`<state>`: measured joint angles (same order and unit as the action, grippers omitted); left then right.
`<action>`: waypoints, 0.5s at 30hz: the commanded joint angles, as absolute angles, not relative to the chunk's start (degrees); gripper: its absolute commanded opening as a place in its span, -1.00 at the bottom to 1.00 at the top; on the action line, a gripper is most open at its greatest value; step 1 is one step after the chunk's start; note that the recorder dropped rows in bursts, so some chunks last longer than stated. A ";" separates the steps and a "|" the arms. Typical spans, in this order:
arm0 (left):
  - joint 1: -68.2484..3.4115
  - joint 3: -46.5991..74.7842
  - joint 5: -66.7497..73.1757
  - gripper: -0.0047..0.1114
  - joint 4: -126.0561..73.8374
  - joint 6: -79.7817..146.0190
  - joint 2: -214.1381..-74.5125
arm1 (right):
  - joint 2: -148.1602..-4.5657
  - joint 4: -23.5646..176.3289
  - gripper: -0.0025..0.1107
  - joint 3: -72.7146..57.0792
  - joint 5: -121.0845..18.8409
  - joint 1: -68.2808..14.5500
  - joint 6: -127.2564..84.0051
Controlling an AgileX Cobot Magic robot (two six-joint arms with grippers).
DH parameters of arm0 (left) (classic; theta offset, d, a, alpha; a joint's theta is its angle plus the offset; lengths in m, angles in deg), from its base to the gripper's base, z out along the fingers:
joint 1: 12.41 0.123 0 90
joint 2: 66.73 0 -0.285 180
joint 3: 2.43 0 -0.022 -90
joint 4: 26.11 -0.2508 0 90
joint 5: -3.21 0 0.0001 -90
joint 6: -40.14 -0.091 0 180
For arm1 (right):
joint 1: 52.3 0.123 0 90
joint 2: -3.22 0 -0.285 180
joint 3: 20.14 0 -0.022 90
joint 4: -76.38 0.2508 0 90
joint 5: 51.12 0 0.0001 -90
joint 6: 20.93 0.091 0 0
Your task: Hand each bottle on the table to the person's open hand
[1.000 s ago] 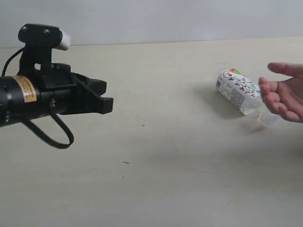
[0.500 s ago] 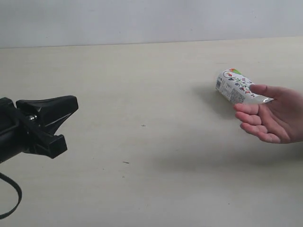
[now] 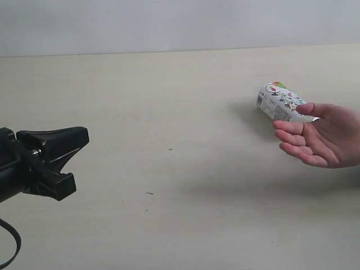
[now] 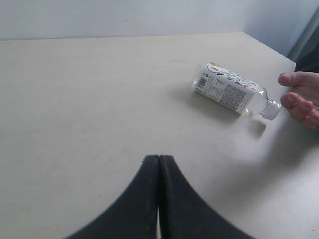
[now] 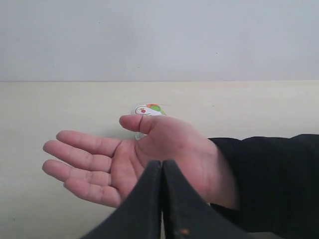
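One clear bottle [image 3: 277, 101] with a white printed label, green and red at its base, lies on its side on the beige table [image 3: 180, 84]. Its neck end [image 4: 270, 108] points at the person's open hand [image 3: 318, 138], which hovers palm up and covers that end in the exterior view. The left gripper [image 3: 82, 137] is at the far left, well away from the bottle, and shut [image 4: 159, 158] on nothing. The right gripper [image 5: 162, 163] is shut and empty just in front of the palm [image 5: 124, 164]; only the bottle's base [image 5: 147, 109] peeks out behind the thumb. Other bottles are out of view.
A dark sleeve [image 5: 269, 179] covers the person's wrist at the right. A pale wall [image 3: 180, 25] rises behind the table's far edge. A few tiny dark specks [image 3: 149, 193] dot the tabletop between the left gripper and the bottle.
The left arm has pulled back to the left. The person's hand has turned palm up and settled over the bottle's neck end. The bottle has not moved.
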<state>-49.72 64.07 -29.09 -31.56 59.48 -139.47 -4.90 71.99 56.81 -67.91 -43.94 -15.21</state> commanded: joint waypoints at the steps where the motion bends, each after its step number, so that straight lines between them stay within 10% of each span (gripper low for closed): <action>1: -49.65 64.20 -29.00 -0.92 -31.52 59.33 -138.96 | -4.57 71.91 -0.96 57.08 -67.39 -43.97 -15.19; 15: -49.65 64.20 -29.00 -0.92 -31.52 59.33 -138.96 | -4.57 71.92 -0.96 57.08 -41.89 -43.97 -13.71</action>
